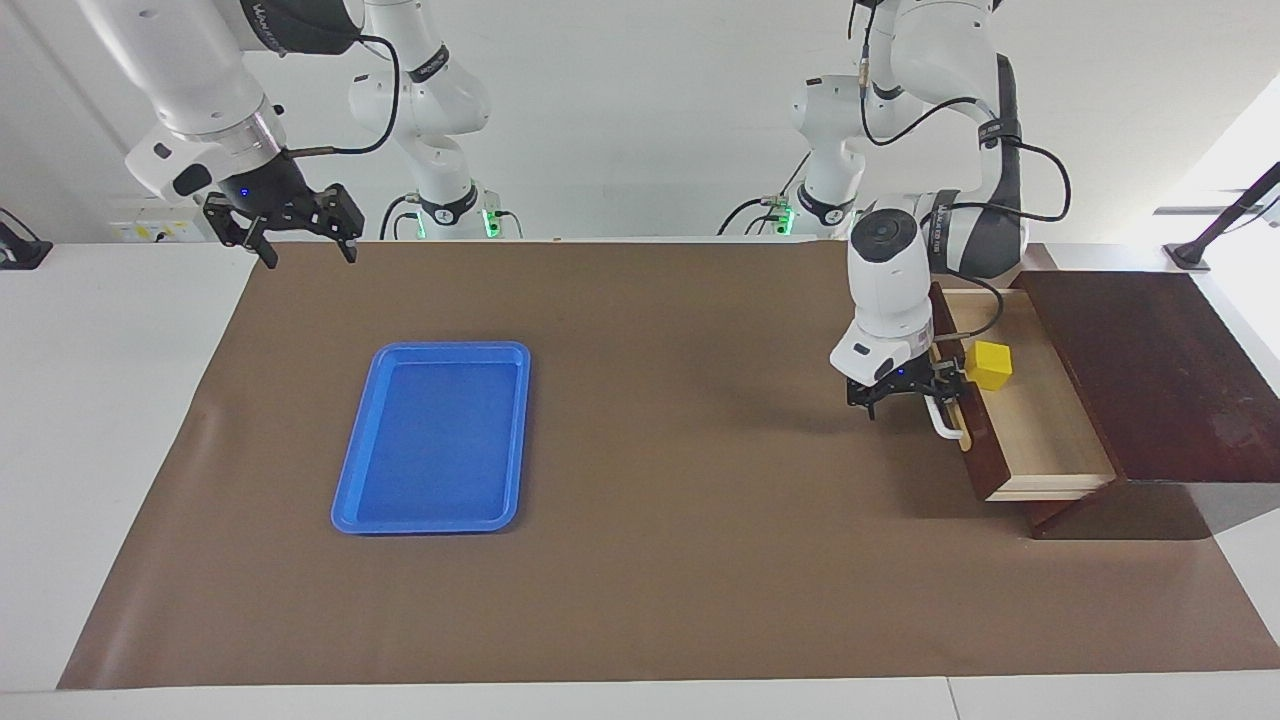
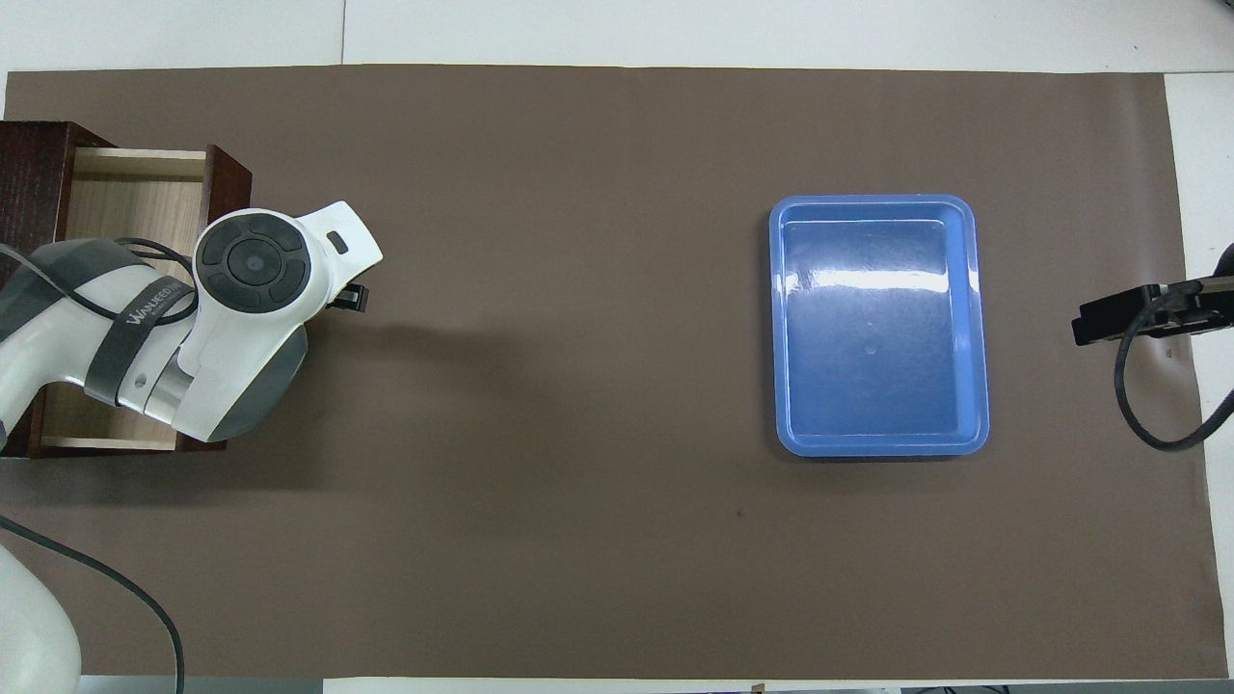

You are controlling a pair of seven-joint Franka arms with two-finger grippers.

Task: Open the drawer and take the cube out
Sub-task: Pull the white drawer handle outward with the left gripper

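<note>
So, drawer's out, cube's just sitting there

Yanking more could pull the drawer (image 1: 1030, 430) off its box or slide the yellow cube (image 1: 989, 364) inside. Left gripper (image 1: 910, 395) is at the white handle (image 1: 941, 418), fingers spread wide around it; right gripper (image 1: 296, 232) waits open over the table corner, holding nothing.

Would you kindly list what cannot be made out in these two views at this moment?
- Overhead view: the cube in the open drawer is hidden under the left arm's wrist.
- Overhead view: the left hand at the drawer's handle is mostly covered by that wrist; only a dark tip shows.
- Overhead view: the waiting right hand is cut off by the picture's edge.
- Facing view: whether the left hand touches the handle is too small to tell.
</note>
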